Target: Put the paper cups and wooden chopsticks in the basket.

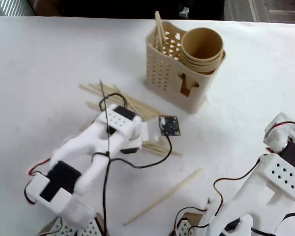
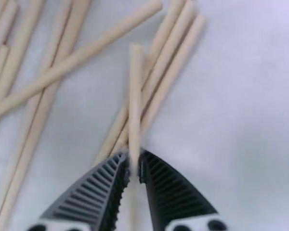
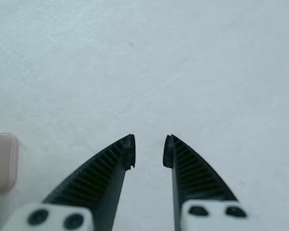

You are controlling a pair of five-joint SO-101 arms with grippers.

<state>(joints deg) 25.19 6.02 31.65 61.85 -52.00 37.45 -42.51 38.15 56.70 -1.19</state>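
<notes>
Cups (image 1: 202, 46) and some chopsticks (image 1: 159, 29) are already sitting in the basket (image 1: 160, 73). The left gripper (image 2: 134, 161) is pinching one chopstick (image 2: 135, 96) from the remaining pile (image 1: 140, 107), while the right gripper (image 3: 148, 151) is hanging spread.

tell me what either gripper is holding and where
Left gripper pinches one chopstick partway along its shaft; right gripper is open, holding nothing.

Leaning the left arm (image 1: 115, 128) over scattered wooden chopsticks (image 1: 132, 104).
Holding stacked paper cups (image 1: 202, 46) and upright chopsticks (image 1: 159, 30) in the basket (image 1: 169, 73); leaving one chopstick (image 1: 164, 195) lying alone in front.
</notes>
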